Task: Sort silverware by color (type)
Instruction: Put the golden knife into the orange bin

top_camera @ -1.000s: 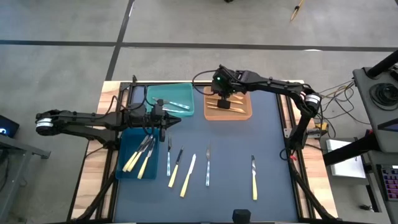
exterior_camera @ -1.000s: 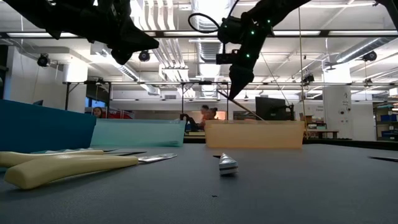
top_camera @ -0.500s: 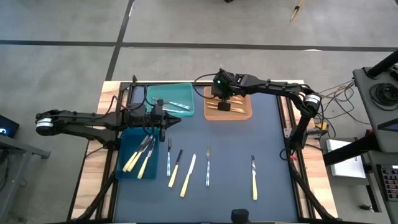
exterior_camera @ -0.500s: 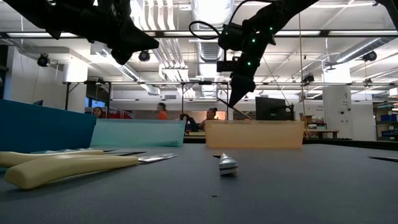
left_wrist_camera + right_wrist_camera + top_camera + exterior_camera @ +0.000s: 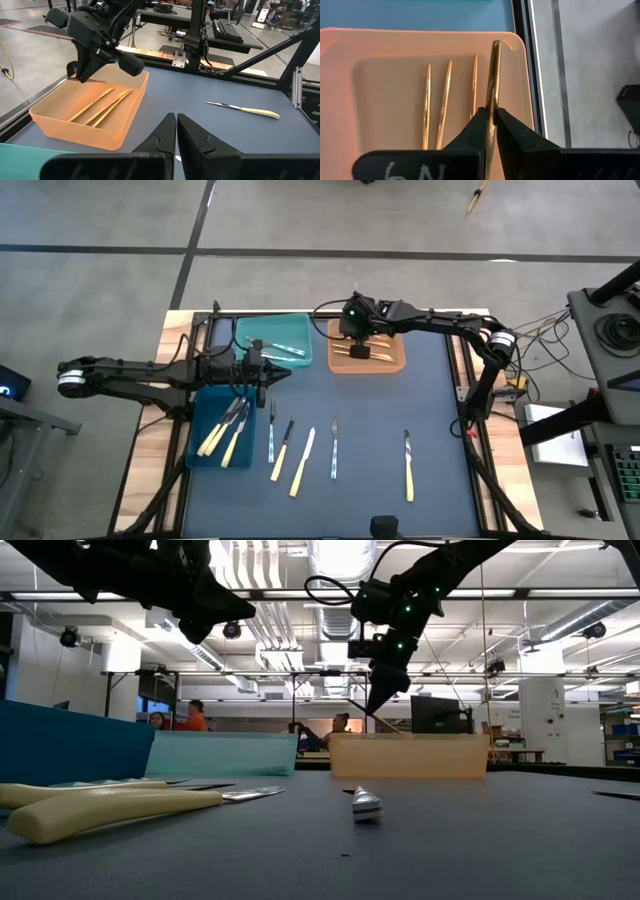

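Observation:
My right gripper [image 5: 358,342] hangs over the orange bin [image 5: 396,364] at the far middle of the table, shut on a slim orange-tan piece of silverware [image 5: 493,75]. Three more orange-tan pieces [image 5: 444,100] lie flat on the bin's floor. My left gripper [image 5: 272,372] is shut on nothing and stays above the near edge of the teal bin [image 5: 250,330]. Silvery pieces [image 5: 282,347] lie in the teal bin, and yellow-handled ones [image 5: 224,432] in the blue bin [image 5: 200,408]. Several pieces [image 5: 302,462] lie on the dark mat. My right gripper pinches the orange-tan piece's shaft [image 5: 490,116] between its two fingers. The fingers slant down from above, and the piece runs on along them past their tips. Its free end [image 5: 496,46] is over the bin's left wall. The piece [image 5: 390,723] is lifted clear, slanting below the fingers.
One yellow-handled knife [image 5: 408,467] lies alone on the mat's near right. Black frame rails [image 5: 462,370] run along the table's right side. In the low view a knife [image 5: 110,808] lies close to the camera, and people show in the room behind.
My right gripper has sunk a little toward the orange bin with the orange-tan piece still pinched; the piece stays clear of the bin.

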### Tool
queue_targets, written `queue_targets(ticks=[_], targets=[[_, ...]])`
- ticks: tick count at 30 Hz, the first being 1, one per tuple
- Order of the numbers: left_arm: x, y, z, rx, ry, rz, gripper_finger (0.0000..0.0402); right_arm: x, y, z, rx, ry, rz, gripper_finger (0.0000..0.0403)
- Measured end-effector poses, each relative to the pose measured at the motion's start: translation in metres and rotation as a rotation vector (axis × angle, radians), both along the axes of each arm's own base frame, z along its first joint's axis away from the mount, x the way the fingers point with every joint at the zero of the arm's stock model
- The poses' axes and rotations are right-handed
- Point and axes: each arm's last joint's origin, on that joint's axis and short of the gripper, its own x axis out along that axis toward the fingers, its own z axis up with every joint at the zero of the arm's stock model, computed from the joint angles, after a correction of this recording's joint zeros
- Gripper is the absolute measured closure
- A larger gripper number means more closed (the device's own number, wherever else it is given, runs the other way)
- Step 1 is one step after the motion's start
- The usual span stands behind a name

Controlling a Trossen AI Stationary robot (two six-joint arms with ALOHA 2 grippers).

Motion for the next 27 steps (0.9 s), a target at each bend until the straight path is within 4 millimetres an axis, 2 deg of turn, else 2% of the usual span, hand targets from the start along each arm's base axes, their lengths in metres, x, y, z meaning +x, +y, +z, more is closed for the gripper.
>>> queue_targets(ticks=[14,27], targets=[[0.000,0.000,0.000,0.000,0.000,0.000,0.0401,0.002,-0.001,-0.001,-0.015,-0.029,-0.001,0.0390],[0.000,0.000,0.000,0.000,0.000,0.000,0.0401,0.000,0.000,-0.013,-0.016,-0.029,-0.001,0.0390]])
